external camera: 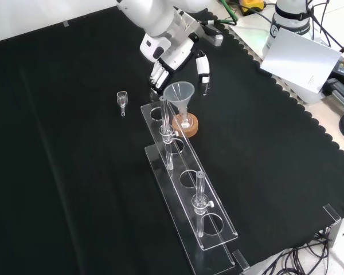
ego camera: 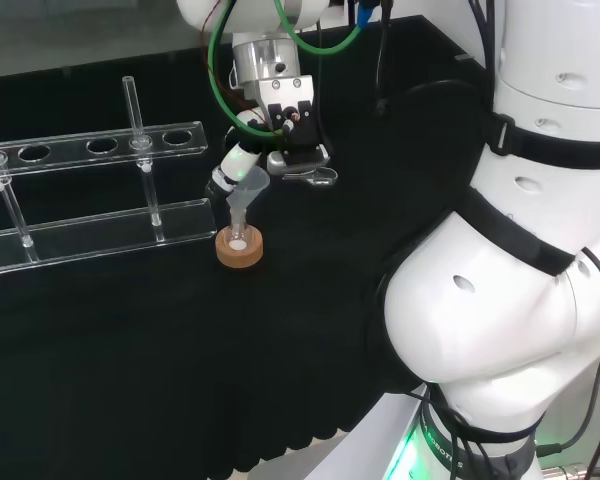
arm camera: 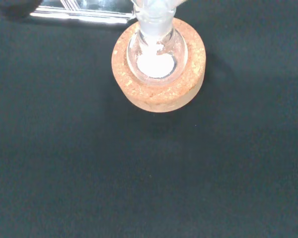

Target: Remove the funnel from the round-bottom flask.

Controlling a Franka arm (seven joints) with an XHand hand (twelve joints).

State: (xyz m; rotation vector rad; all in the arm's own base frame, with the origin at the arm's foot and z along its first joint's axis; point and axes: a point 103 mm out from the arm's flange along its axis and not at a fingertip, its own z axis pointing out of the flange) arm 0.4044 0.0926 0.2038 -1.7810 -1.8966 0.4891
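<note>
In the front view, a small clear glass stopper [external camera: 122, 99] lay alone on the black cloth [external camera: 63, 172] at the left, well apart from the rest. Right of it stood the long clear plastic test-tube rack [external camera: 186, 189], running toward the camera with its own clear support rods upright in it.

Just beyond the rack's far end sat the small clear round-bottom flask [external camera: 185, 122], with something white at its bottom, resting in a tan cork ring stand [external camera: 190, 127]. The clear plastic funnel [external camera: 179, 93] stood with its stem down in the flask's neck, its cone leaning a little in the head view.

The black and white robot hand [external camera: 175, 57] hung above and behind the funnel, its fingers [external camera: 202, 66] pointing down on either side of the cone. They looked relaxed, not closed, and I judged the hand to have hold of nothing; whether a fingertip touched the rim I could not tell.

The step in hand seemed to be the approach to grasp. Next, the fingers would need to close on the cone, then lift straight up along the neck so the flask stayed seated in its cork ring.
</note>
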